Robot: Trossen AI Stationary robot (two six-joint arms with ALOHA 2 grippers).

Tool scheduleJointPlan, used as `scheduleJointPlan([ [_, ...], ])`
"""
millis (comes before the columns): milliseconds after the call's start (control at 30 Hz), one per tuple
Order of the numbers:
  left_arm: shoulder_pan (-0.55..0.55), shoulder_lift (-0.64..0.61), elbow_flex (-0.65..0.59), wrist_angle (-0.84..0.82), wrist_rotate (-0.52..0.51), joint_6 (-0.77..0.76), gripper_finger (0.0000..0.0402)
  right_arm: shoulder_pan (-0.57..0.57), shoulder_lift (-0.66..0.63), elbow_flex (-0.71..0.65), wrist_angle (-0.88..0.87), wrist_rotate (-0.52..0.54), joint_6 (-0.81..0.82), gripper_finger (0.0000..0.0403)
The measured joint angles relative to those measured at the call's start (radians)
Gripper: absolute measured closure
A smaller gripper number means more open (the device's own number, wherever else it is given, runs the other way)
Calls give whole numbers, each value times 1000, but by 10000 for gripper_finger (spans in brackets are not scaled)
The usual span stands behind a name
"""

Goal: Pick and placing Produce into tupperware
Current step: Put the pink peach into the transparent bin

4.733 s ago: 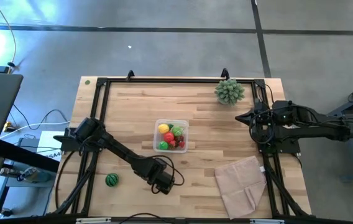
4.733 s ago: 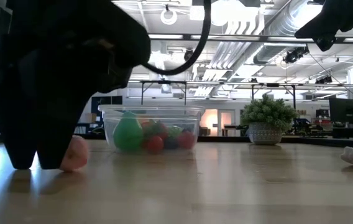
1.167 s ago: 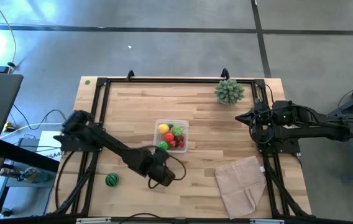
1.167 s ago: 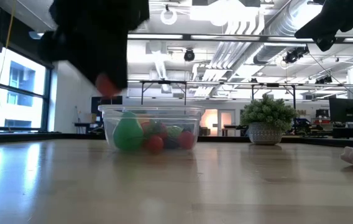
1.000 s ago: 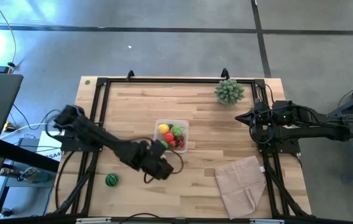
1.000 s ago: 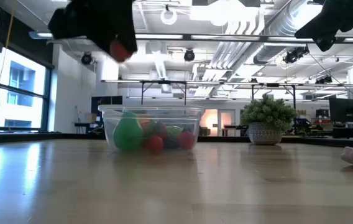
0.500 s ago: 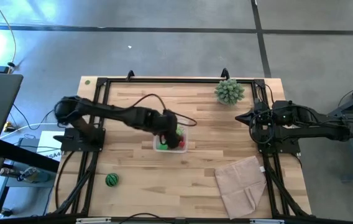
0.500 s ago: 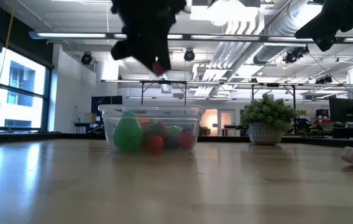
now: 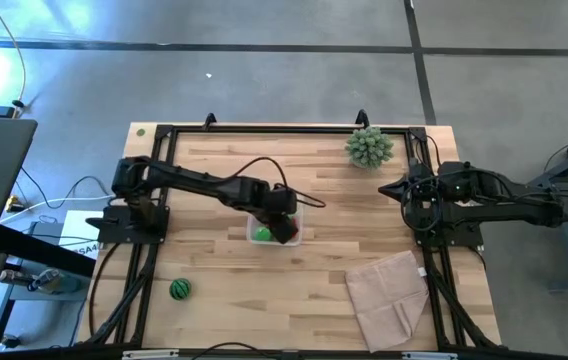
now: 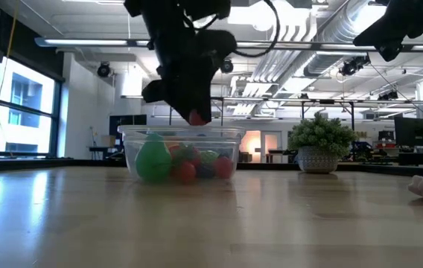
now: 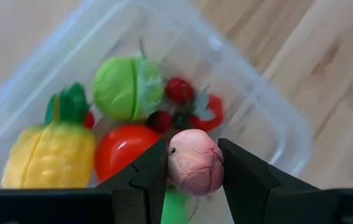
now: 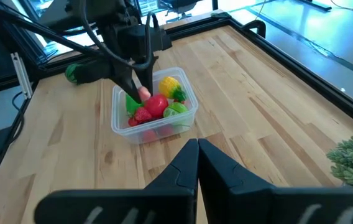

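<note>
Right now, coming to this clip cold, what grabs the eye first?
The left gripper, poised over the clear tupperware at mid-table, pinches a pink rounded toy fruit just above the produce already inside. A green striped melon ball lies alone near the table's front-left edge. The right gripper waits shut at the right side.

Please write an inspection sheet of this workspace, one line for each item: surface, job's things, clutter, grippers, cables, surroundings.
Surface: wooden table with black frame.
Job's things: clear tupperware holds toy produce; striped melon ball lies outside on the table.
Clutter: spiky plant ball, beige cloth.
Grippers: left gripper shut on pink fruit above the tupperware; right gripper shut, empty, parked at the table's side.
Cables: black cable along the left arm.
Surroundings: grey floor; hall behind.
</note>
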Motion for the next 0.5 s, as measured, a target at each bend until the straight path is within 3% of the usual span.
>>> scheduleJointPlan([
  [333,14,49,-2,-8,79,-11,277,0,0,0,-1,0,0,402],
  [500,13,48,-2,0,67,-20,277,0,0,0,0,0,0,402],
])
